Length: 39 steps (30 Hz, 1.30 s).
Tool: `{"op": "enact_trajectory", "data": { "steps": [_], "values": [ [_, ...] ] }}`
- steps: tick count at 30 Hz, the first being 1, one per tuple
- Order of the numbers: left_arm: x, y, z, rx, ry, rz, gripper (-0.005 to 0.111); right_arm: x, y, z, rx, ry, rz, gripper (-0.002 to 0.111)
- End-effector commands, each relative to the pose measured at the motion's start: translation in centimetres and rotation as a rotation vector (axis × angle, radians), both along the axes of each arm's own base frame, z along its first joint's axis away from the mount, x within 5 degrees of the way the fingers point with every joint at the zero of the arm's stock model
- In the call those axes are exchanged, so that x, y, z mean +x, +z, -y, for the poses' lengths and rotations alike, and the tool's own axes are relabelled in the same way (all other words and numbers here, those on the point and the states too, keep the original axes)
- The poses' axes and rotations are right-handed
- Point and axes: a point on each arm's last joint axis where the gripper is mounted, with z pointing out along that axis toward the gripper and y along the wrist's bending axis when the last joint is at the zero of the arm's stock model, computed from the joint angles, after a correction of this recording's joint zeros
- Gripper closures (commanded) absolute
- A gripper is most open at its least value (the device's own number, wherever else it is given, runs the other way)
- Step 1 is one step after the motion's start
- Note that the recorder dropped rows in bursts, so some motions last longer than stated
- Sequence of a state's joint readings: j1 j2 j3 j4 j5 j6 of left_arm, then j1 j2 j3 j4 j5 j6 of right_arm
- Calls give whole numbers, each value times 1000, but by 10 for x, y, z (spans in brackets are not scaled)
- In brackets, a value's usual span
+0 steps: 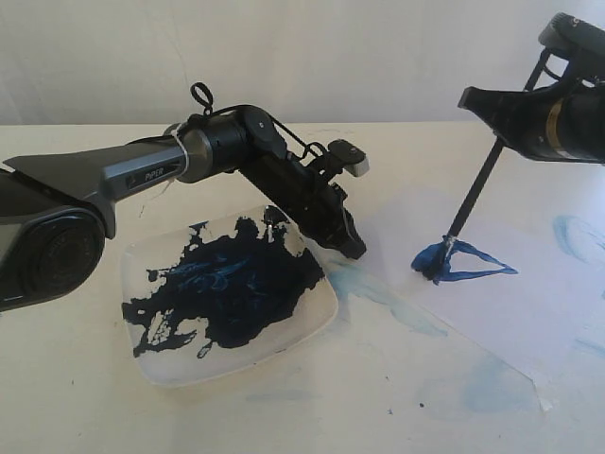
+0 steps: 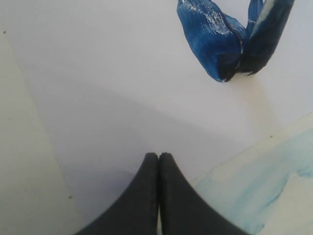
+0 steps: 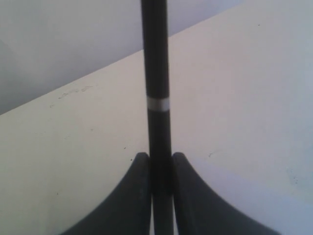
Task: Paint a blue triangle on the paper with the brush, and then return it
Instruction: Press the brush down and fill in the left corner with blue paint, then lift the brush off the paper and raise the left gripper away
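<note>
Exterior view shows a square plate (image 1: 317,322) on the left of the table (image 1: 378,416), smeared with dark blue paint. The left gripper (image 1: 354,248) points down just past the plate's right side, by the left edge of the paper (image 1: 510,312). In the left wrist view this gripper (image 2: 158,155) is pinched together with nothing in it, low over the paper (image 2: 98,98).

Pale blue smears (image 1: 378,288) lie on the table near that paper edge. Farther right, the blue triangle (image 1: 431,262) sits on the paper, long and flat, thick at its left corner. The brush (image 1: 477,194) leans over it, and its tip touches that thick corner.

The right gripper (image 1: 501,118) is up high at the right. In the right wrist view its fingers (image 3: 139,186) squeeze the brush (image 3: 157,73) tight.
</note>
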State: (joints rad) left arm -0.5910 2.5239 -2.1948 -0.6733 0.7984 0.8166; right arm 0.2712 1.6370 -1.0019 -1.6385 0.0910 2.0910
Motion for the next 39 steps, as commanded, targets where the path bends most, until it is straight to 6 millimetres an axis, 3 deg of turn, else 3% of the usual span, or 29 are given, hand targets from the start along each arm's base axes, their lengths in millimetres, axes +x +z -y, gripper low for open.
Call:
{"op": "enact_trajectory", "data": {
  "steps": [1, 20, 31, 39],
  "values": [
    [-3, 1, 0, -2, -19, -36, 107, -2, 1, 7, -62, -39, 17, 108],
    [-3, 1, 0, -7, -17, -39, 107, -4, 9, 15, -114, -95, 50, 108],
    [-3, 1, 0, -7, -17, -39, 107, -19, 43, 20, -70, -120, 139, 108],
    [-3, 1, 0, -8, -17, -39, 107, -16, 38, 19, -80, -121, 126, 108]
  ]
}}
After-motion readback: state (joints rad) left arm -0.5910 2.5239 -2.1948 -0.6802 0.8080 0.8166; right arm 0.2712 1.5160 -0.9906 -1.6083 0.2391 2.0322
